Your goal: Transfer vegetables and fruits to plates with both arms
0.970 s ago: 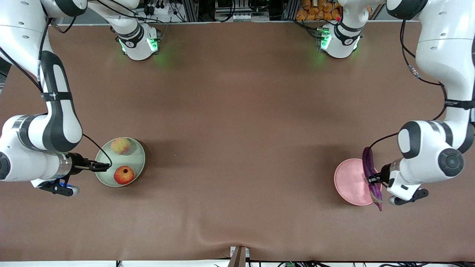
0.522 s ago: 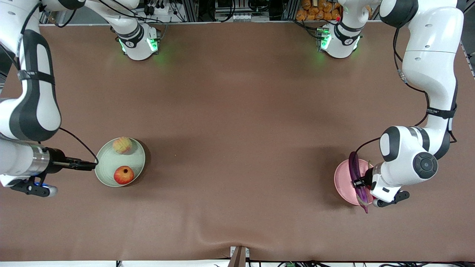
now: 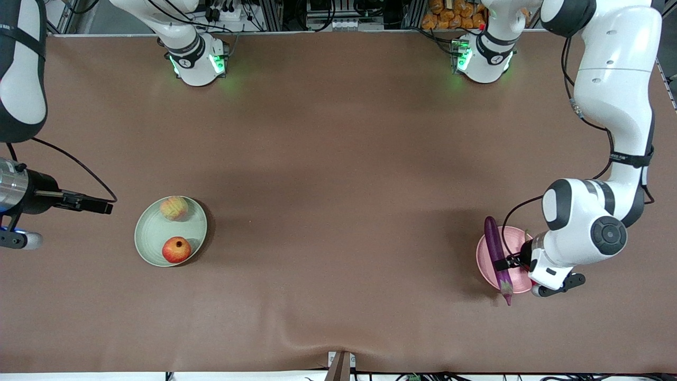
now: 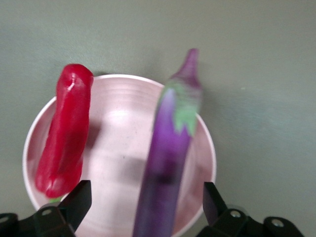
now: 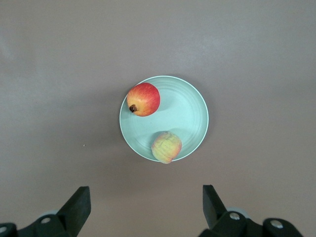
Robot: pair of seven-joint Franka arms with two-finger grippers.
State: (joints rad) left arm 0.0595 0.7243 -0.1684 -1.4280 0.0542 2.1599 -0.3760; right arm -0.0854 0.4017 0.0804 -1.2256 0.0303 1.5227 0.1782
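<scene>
The purple eggplant (image 3: pixel 497 256) lies across the pale pink plate (image 3: pixel 521 283), on the side toward the table's middle, with its stem end past the rim. My left gripper (image 3: pixel 512 262) is over this plate, open, with its fingers wide apart on either side of the eggplant (image 4: pixel 165 163) and not gripping it. The red chili (image 4: pixel 64 133) lies on the pink plate (image 4: pixel 118 148); my left arm hides it in the front view. The red fruit (image 3: pixel 176 250) and the peach-like fruit (image 3: pixel 174 208) sit on the pale green plate (image 3: pixel 153 233). My right gripper (image 3: pixel 92 204) is open and empty, over the cloth at the right arm's end.
A brown cloth (image 3: pixel 338 174) covers the whole table, with a ripple at its edge nearest the front camera. The right wrist view shows the green plate (image 5: pixel 190 116) with the red fruit (image 5: pixel 143 99) and the peach-like fruit (image 5: pixel 166 146). The arm bases (image 3: pixel 195 61) stand along the edge farthest from the front camera.
My left gripper has opened and let go of the eggplant, which now rests across the pink plate. My right gripper has drawn away from the green plate toward the right arm's end.
</scene>
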